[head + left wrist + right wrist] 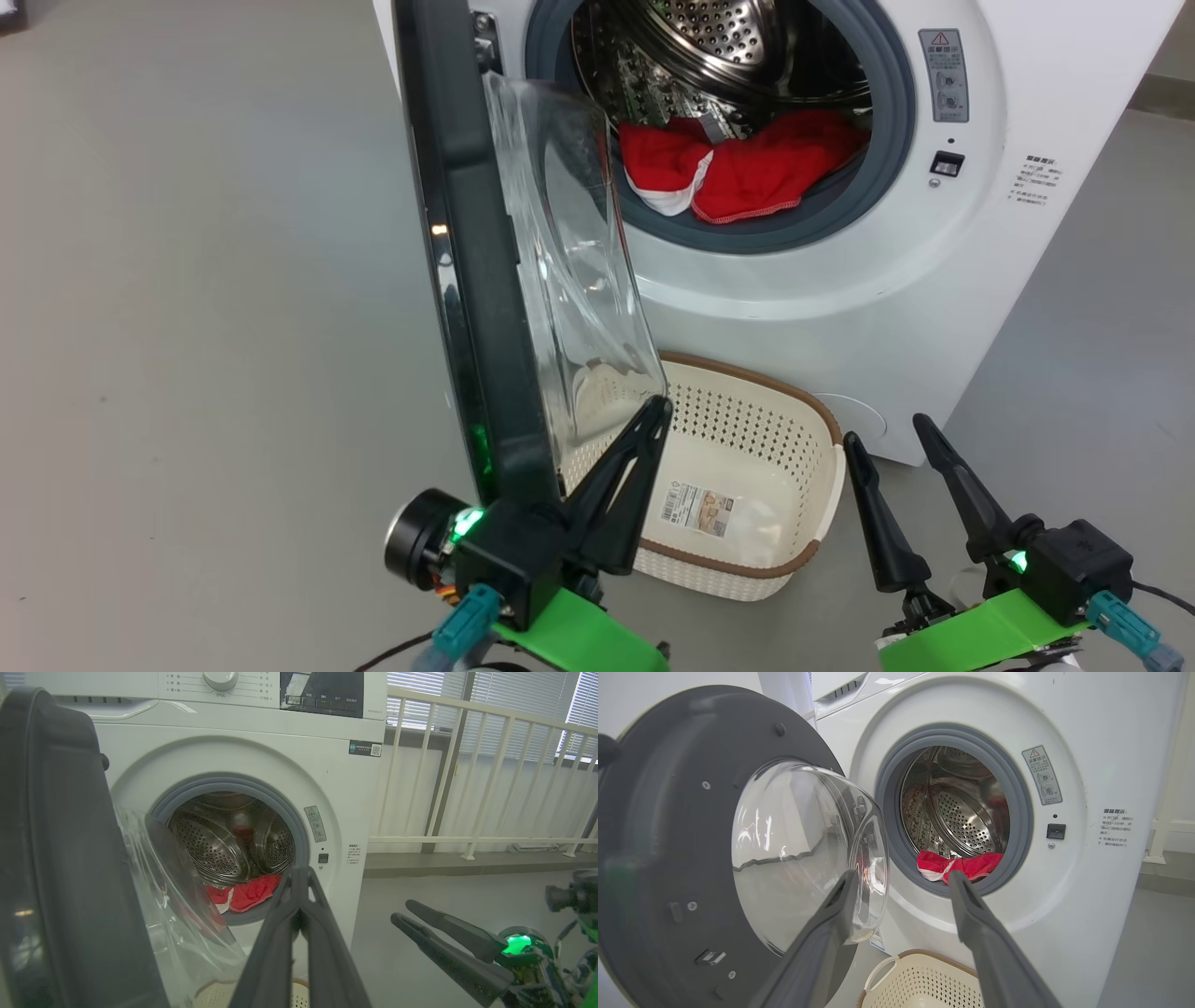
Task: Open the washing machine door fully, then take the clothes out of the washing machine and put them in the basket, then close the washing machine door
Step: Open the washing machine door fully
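Left jaws together, right jaws apart.

the washing machine door (476, 280) is standing open; red clothes (738, 168) are lying in the washing machine (840, 289) drum, the basket (747, 467) sitting below.

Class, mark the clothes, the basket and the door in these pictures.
clothes (747, 173): head view, middle of the red fabric.
basket (738, 420): head view, its perforated far wall.
door (481, 280): head view, its black rim.
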Available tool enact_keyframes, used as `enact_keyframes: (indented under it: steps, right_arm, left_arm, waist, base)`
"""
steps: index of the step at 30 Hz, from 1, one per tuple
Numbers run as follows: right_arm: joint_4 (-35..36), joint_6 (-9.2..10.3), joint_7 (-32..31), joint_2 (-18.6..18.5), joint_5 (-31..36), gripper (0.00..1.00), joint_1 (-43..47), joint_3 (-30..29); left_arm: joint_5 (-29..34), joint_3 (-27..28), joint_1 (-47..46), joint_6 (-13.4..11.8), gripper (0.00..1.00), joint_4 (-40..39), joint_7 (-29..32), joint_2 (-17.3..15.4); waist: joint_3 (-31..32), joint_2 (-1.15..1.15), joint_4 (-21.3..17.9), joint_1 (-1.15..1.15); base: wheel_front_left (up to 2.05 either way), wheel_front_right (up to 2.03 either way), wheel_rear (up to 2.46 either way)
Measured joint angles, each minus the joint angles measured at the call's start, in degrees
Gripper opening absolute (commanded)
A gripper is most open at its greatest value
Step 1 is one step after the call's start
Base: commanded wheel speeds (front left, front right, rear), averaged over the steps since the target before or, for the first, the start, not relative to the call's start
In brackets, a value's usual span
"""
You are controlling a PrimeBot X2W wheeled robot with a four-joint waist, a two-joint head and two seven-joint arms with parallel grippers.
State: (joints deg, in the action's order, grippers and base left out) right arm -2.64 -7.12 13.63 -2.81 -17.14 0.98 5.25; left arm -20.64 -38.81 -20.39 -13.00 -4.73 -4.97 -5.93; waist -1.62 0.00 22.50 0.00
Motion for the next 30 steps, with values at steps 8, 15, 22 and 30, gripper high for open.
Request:
enact_keyframes:
  steps: [8, 15, 22, 30]
  right_arm:
    - [0.23, 0.00, -0.01, 0.00, 0.00, 1.00, -0.02, 0.69]
    - [0.82, 0.00, -0.12, 0.00, 0.00, 1.00, -0.02, 0.71]
    - [1.46, 0.00, -1.07, 0.00, 0.03, 1.00, -0.02, 0.66]
    - [1.78, 0.00, -1.13, -0.01, 0.09, 1.00, -0.02, 0.69]
  left_arm:
    - [-0.69, 0.81, 0.31, -0.08, 0.00, 9.77, -1.79, -0.41]
    - [-2.65, 3.14, 0.49, -0.18, 0.00, 13.47, -3.30, -0.23]
    - [-3.10, 4.14, 0.49, -0.86, 0.00, 14.39, -4.22, -0.07]
    - [-4.25, 6.80, 1.79, -3.28, 0.00, 13.89, -4.69, -1.03]
  waist:
    - [0.18, 0.00, -0.54, 0.00]
    - [-0.02, 0.00, -0.53, 0.00]
    - [-0.48, 0.00, 0.30, 0.00]
    - [-0.94, 0.00, 1.16, 0.00]
  base:
    - [0.00, 0.00, 0.00]
    - [0.00, 0.00, 0.00]
    - [0.00, 0.00, 0.00]
    - [0.00, 0.00, 0.00]
